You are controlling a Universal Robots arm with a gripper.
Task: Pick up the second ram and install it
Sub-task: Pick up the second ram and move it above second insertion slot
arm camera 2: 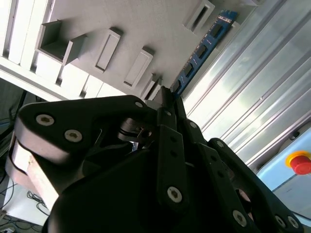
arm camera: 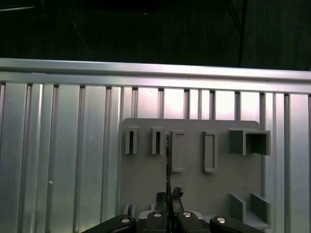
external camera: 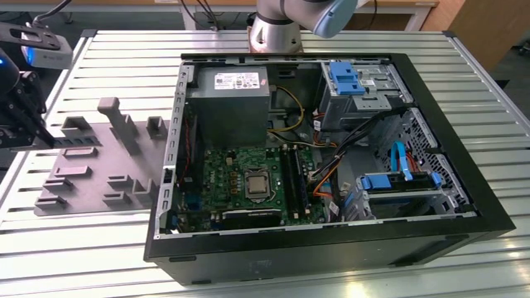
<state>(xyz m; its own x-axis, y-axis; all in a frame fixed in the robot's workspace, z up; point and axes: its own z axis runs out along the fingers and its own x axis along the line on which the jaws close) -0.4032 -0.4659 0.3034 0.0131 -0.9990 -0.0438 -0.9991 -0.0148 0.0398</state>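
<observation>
Black and jointed, the claw (arm camera 2: 166, 96) is closed on one end of the second ram (arm camera 2: 201, 51), a thin blue board with dark chips that runs straight out from the fingertips in the second wrist view. In the first wrist view the stick (arm camera: 168, 160) is seen edge-on as a narrow dark line. It lies over the grey fixture plate (arm camera: 194, 194), between two of the plate's raised slot blocks. It does not touch the plate. In the exterior view the claw sits at about nine o'clock, at the outer edge of that plate. The plate lies flat on the ribbed aluminium bench (external camera: 83, 248). Farther toward three o'clock is the open computer case (external camera: 488, 205), touching or just beside the plate, with its green motherboard (external camera: 223, 180) exposed. The long black memory slots (external camera: 291, 177) run beside the processor socket. A red button (arm camera 2: 300, 162) shows beyond the bench edge in the second wrist view.
</observation>
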